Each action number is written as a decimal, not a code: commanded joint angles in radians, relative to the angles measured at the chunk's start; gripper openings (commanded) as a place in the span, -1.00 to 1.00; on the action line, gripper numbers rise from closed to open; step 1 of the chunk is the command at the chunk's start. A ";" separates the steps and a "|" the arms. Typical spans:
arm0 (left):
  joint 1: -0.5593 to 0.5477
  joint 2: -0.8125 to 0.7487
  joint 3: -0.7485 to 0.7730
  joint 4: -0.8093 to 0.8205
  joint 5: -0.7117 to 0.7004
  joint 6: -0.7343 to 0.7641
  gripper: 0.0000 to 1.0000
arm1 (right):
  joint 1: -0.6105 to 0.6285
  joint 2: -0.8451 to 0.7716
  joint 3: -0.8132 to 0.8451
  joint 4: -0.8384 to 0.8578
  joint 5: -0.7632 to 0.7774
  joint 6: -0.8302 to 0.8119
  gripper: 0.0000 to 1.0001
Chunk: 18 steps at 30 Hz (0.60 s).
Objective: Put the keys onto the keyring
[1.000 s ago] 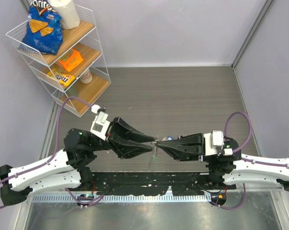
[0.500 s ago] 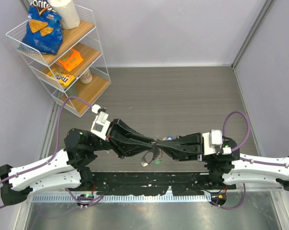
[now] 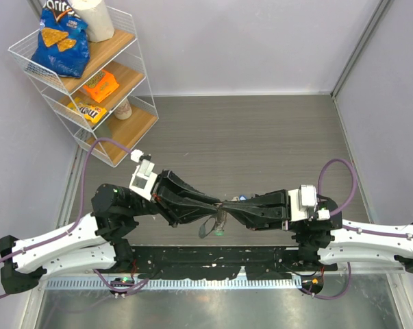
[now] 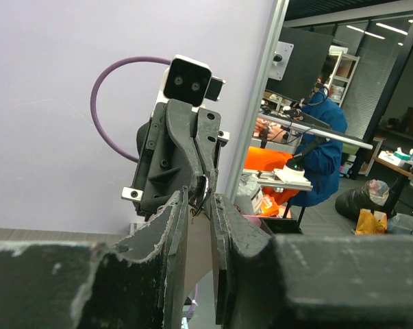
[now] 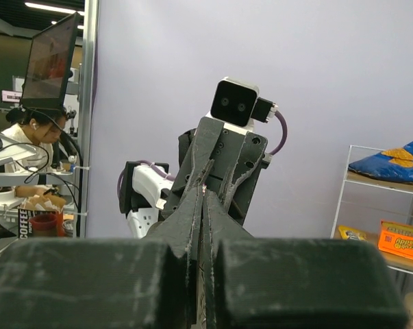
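Note:
My left gripper [image 3: 218, 205] and right gripper [image 3: 229, 205] meet tip to tip above the table's near middle. The keyring [image 3: 209, 225] hangs below them as a floppy grey loop. A green key head [image 3: 222, 232] shows at its lower right. A blue key head [image 3: 242, 197] peeks out just behind the right fingers; I cannot tell whether it lies on the table. In the left wrist view the left gripper [image 4: 201, 197] has narrow jaws with a flat grey strip between them. In the right wrist view the right gripper [image 5: 206, 192] is pressed shut with a thin metal glint at the tips.
A white wire shelf rack [image 3: 28, 65] with snack bags stands at the far left. Purple cables loop off both arms. The black base rail [image 3: 213, 264] runs along the near edge under the grippers.
The keyring has gone from a thin strand under the tips to a wider loop hanging down and slightly left. Both grippers stay tip to tip, in the same place.

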 commanded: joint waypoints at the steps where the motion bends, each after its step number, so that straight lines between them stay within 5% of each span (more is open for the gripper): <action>1: -0.001 -0.008 0.018 0.054 0.003 0.001 -0.52 | 0.004 0.006 0.021 0.072 0.010 0.017 -0.90; 5: -0.001 -0.005 0.025 0.052 0.011 0.000 -0.61 | 0.004 0.013 0.021 0.072 0.005 0.026 -0.89; 9: -0.001 0.007 0.037 0.037 0.026 0.004 -1.00 | 0.004 0.012 0.019 0.078 0.004 0.030 -0.90; 18: -0.002 -0.003 0.032 0.034 0.036 0.018 -1.00 | 0.004 -0.016 0.018 0.049 -0.001 0.039 -0.90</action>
